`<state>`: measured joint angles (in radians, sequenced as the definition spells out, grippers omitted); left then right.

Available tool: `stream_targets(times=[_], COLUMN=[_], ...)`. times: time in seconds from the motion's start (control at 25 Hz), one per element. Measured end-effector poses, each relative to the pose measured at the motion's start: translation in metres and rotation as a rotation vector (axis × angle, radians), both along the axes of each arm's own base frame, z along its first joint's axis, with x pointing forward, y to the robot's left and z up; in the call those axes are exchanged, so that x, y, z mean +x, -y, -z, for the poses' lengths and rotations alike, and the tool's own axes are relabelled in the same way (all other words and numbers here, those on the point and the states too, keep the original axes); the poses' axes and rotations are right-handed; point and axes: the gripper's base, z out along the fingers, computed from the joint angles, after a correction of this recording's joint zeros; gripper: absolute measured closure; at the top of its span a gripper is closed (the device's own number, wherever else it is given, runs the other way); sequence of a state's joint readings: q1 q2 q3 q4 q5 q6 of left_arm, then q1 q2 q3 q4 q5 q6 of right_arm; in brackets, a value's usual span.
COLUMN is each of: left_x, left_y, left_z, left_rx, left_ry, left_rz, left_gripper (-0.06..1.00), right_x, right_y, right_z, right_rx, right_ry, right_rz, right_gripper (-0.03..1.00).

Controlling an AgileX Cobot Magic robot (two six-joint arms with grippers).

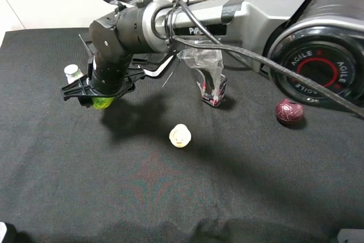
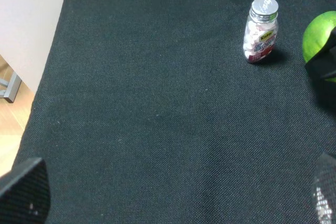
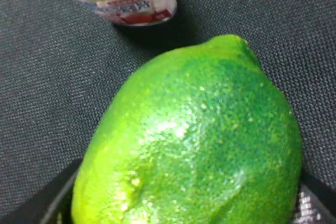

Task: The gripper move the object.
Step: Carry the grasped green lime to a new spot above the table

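The right black cross-bar gripper (image 1: pixel 100 98) was clamped on the bright green, mottled fruit-like ball (image 1: pixel 104 104) — near a small silver-capped clear bottle (image 2: pixel 261 31) on the black cloth (image 1: pixel 239 186); the left gripper (image 2: pixel 173 198) had its fingers apart.

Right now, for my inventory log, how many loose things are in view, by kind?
Round balls: 3 (green lime, pale ball, maroon ball)
Bottles: 1 (capped bottle)
Packets: 1 (plastic packet)
Total: 5
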<state>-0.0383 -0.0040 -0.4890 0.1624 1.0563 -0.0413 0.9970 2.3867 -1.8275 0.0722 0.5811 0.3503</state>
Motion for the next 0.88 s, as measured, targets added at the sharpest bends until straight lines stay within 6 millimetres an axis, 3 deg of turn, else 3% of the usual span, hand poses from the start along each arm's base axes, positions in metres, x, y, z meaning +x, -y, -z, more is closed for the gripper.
stream_targets(times=[0.68,0.88], left_x=[0.0,0.0], left_y=[0.0,0.0], left_z=[0.0,0.0], left_rx=[0.0,0.0], left_ry=[0.0,0.0], left_rz=[0.0,0.0], left_gripper=[-0.05,-0.05], right_x=[-0.008,-0.012], right_y=[-0.007,-0.011], right_z=[0.003,0.013], right_rx=[0.033,0.043], right_ry=[-0.02,-0.043], right_rz=[0.003,0.012], right_gripper=[0.47,0.47])
